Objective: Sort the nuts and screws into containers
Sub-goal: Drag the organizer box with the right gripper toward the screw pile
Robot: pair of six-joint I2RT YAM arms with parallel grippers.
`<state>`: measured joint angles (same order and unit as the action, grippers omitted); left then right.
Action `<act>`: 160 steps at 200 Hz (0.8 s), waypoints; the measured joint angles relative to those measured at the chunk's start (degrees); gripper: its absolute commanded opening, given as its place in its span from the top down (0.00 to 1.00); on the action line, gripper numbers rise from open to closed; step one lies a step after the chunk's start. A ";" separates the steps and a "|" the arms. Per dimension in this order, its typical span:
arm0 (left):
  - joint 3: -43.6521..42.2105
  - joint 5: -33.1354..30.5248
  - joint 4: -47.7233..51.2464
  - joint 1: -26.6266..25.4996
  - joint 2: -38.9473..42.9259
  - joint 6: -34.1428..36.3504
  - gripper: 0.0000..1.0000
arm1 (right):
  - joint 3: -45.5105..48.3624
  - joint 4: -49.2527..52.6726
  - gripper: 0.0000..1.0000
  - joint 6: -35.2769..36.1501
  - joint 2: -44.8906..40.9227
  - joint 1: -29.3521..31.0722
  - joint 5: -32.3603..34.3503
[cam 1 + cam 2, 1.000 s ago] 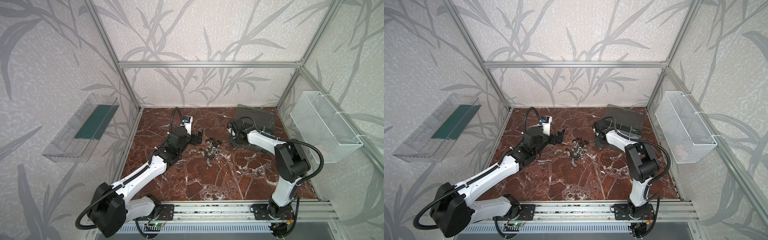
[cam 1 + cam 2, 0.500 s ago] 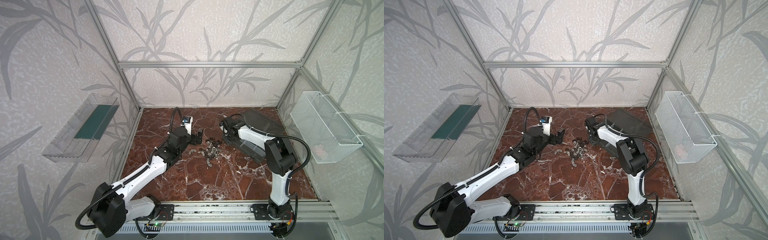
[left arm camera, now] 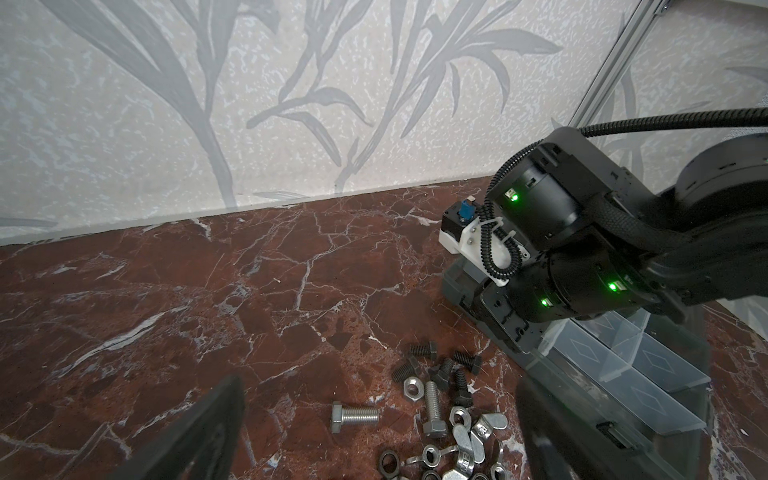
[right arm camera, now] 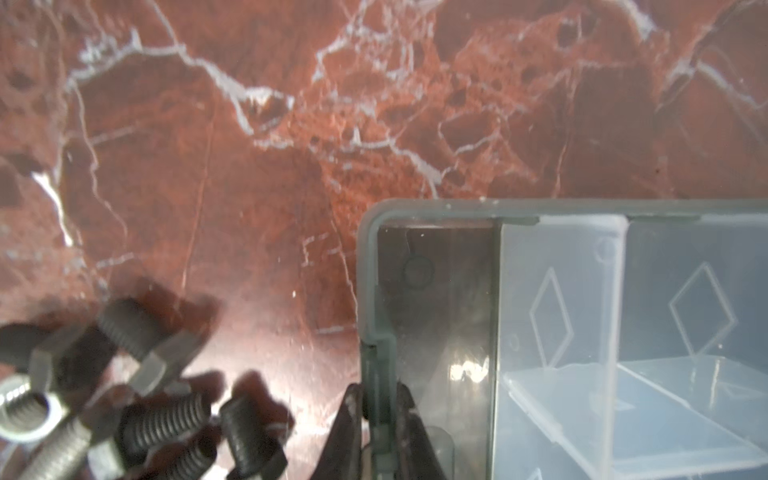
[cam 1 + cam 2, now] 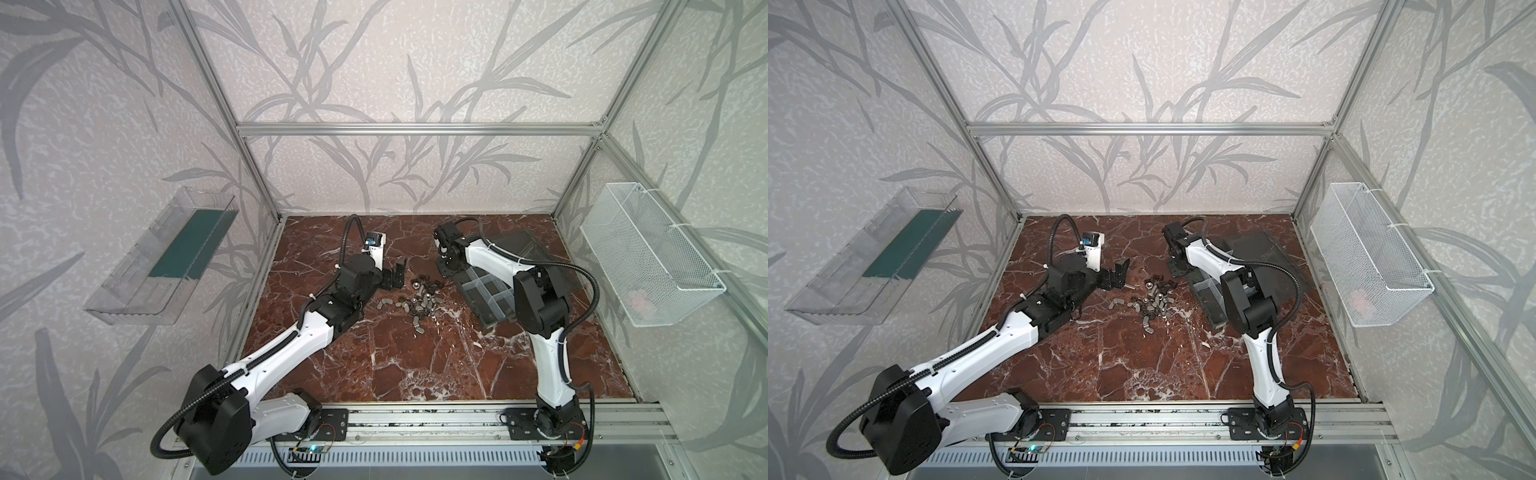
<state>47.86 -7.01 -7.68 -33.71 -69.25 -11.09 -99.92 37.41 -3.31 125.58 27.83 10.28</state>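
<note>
Crowding the right gripper point(image 4: 378, 405), dark screws point(image 4: 160, 424) lie beside the pinched organizer box point(image 4: 436, 206).

**Arms: pose and grip state**

My left arm point(image 5: 291, 345) stretches toward centre, with the left gripper point(image 5: 396, 277) spread wide and empty. My right arm point(image 5: 536, 303) folds at the elbow and reaches inward. The right gripper point(image 4: 378, 397) points down, pinched tight on the organizer box point(image 4: 370, 232) rim.

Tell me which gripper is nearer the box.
Right. The right gripper is shut on the wall of the box, at the corner by the pile. The left gripper hangs open on the pile's far side, apart from the box.
</note>
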 measured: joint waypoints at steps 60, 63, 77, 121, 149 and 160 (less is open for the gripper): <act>0.00 -0.44 0.00 0.00 0.00 0.57 0.01 | -10.67 2.27 0.89 -3.10 6.67 -0.02 -0.39; 0.00 -0.44 0.00 0.00 0.00 0.59 0.01 | -11.04 2.32 0.89 -3.23 6.91 -0.02 -0.42; 0.00 -0.48 0.00 0.00 0.00 0.61 0.01 | -12.26 2.45 0.89 -3.85 7.63 -0.02 -0.66; 0.00 -0.52 0.00 0.00 0.00 0.63 0.01 | -14.60 3.45 0.89 -5.81 8.83 -0.04 -2.23; 0.00 -0.85 0.00 -0.02 0.00 0.87 0.01 | -16.74 3.65 0.89 -6.88 10.14 -0.04 -3.93; 0.00 -1.07 -0.02 -0.02 -0.02 1.01 0.01 | -17.66 3.67 0.89 -7.28 10.73 -0.04 -4.50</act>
<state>47.86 -8.08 -7.70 -33.74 -69.28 -10.09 -117.58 41.08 -10.59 136.31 27.79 5.78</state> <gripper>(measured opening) 0.993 0.127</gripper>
